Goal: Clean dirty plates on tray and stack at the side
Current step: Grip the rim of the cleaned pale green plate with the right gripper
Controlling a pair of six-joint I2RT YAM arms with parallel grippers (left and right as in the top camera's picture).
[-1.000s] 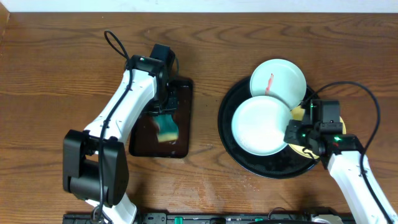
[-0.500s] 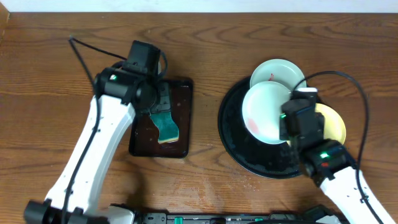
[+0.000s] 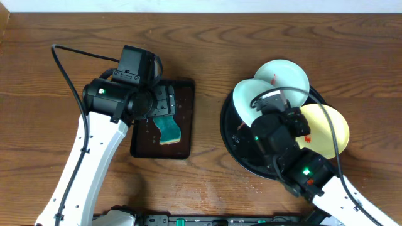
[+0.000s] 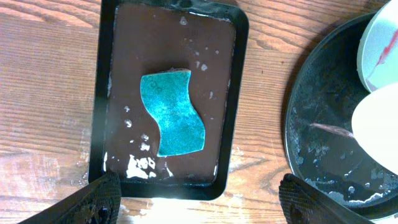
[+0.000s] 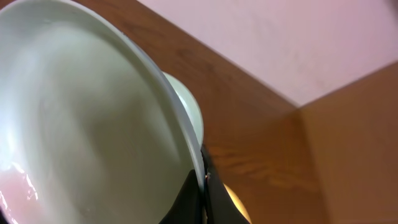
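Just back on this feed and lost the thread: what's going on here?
The right fingers pinch the rim of one mint-white plate, holding it tilted above the round black tray. A red-smeared mint-white plate and a yellow plate rest on that tray. The left fingers hang open over the teal sponge, which lies free in the small rectangular tray.

Brown wood-grain desk point(image 3: 207, 56). On it sits a large round glossy black tray point(image 3: 231, 141). At this tray's far edge is a small round pale mint-white plate point(image 3: 286, 72) with a red streak. Over its middle is a second glossy mint-white plate point(image 3: 247, 97), and at its right edge a round pale yellow plate point(image 3: 330, 129). Left of it, a wavy teal sponge point(image 4: 173, 112) lies in a rectangular black tray point(image 4: 99, 93) with a wet brown floor.
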